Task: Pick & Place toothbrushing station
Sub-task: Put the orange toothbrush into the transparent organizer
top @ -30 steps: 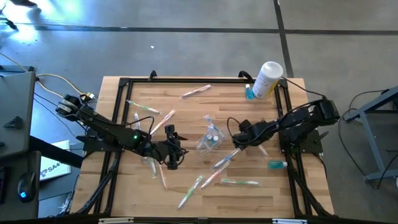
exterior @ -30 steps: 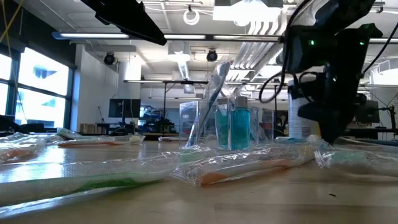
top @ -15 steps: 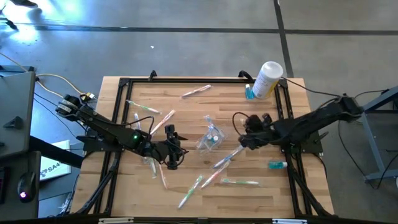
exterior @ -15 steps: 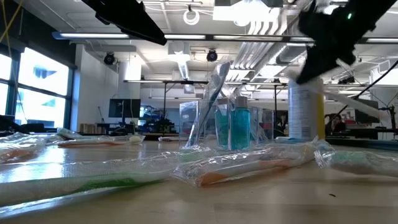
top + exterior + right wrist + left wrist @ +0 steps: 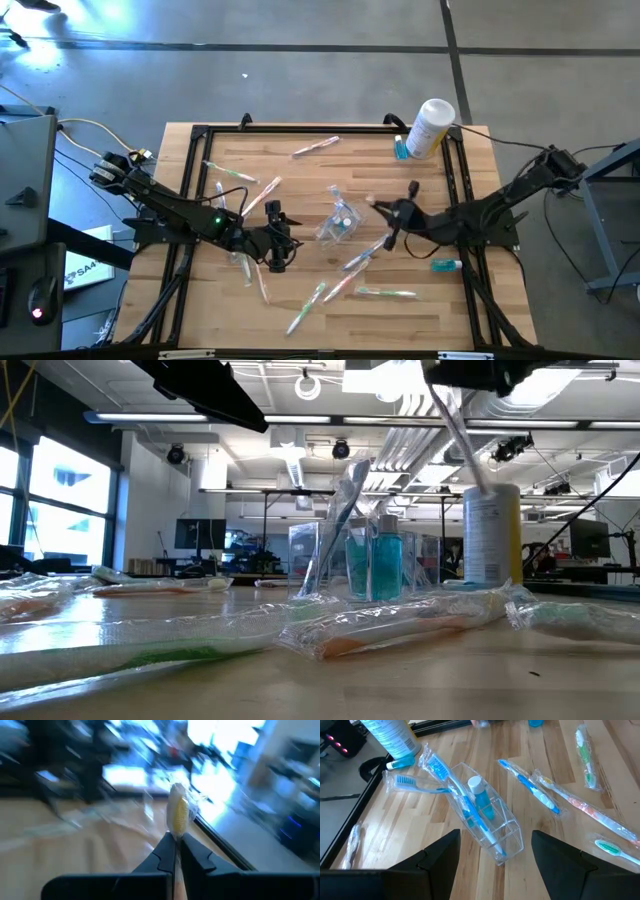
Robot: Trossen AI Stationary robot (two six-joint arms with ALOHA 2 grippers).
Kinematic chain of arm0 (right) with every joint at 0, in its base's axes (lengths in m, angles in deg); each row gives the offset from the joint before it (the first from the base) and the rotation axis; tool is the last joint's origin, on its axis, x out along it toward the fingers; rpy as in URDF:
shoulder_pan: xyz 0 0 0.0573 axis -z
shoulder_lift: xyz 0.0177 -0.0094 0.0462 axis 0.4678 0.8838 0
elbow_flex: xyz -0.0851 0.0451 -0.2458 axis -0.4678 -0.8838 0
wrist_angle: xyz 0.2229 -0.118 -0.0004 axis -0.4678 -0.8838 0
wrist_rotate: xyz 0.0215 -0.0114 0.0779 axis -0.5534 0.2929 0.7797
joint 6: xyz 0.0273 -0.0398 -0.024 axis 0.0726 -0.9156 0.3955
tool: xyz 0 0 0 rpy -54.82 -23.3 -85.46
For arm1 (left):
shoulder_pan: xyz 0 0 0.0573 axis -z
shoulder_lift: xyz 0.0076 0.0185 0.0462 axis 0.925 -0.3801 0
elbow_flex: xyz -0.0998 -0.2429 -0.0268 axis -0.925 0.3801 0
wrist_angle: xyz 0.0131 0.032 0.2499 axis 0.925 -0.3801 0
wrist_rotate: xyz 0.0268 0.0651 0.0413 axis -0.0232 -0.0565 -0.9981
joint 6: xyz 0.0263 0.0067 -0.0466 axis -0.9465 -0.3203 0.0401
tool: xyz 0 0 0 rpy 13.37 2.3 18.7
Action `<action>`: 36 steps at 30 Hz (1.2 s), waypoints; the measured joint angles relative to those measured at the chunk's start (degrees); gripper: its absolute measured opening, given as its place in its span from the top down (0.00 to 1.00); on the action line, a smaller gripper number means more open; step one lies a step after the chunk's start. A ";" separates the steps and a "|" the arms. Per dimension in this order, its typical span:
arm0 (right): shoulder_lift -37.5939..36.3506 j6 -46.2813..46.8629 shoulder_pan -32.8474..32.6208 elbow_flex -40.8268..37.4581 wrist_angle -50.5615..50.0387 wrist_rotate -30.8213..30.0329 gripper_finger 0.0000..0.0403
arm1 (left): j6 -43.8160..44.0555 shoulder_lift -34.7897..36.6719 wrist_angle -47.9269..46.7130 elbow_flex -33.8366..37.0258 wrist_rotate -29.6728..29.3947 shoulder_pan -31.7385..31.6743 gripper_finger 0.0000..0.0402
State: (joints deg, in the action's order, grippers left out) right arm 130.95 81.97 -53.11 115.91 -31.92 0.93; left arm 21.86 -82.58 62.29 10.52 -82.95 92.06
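My right gripper (image 5: 393,214) is above the table right of centre, shut on a plastic-wrapped toothbrush with a yellow head (image 5: 177,812). The same toothbrush shows in the low view (image 5: 462,445), slanting in the air. A clear plastic box (image 5: 338,222) holding blue toothbrushes and a teal tube stands mid-table; it also shows in the left wrist view (image 5: 485,825). My left gripper (image 5: 275,238) is open and empty, left of the box, its fingers pointing at it (image 5: 495,860). Several wrapped toothbrushes (image 5: 352,262) lie flat around the table. My right gripper pinches the toothbrush's neck (image 5: 175,835) just behind the yellow head, between its two fingers. The head sticks out past the fingertips and the handle runs back along the fingers. The toothbrush is lifted clear of the table and slants in the air (image 5: 450,420).
A white bottle (image 5: 432,127) stands at the far right corner with a teal tube (image 5: 400,150) beside it. Another teal tube (image 5: 446,265) lies near the right rail. Wrapped toothbrushes lie at the far side (image 5: 315,147), the left (image 5: 228,172) and the near side (image 5: 385,293).
My right gripper has risen from the table with the wrapped toothbrush, out past the top of the low view, and its arm has stretched out and turned. The toothbrush is now lifted clear of the table. My left arm has kept still.
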 joint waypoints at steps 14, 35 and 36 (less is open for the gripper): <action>-3.06 -4.24 18.93 -19.80 39.81 31.09 0.99 | 0.00 0.00 -0.01 0.00 0.02 0.00 0.41; 12.97 2.04 28.42 -19.78 56.26 44.85 0.99 | 0.00 0.00 0.00 0.00 0.10 0.00 0.41; 14.44 2.13 28.64 -19.78 58.01 45.24 0.99 | 0.00 0.00 0.00 0.00 0.12 0.00 0.41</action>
State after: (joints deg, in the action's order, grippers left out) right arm 145.39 84.10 -24.47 96.13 26.09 46.17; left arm 21.86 -82.58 62.29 10.52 -82.83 92.06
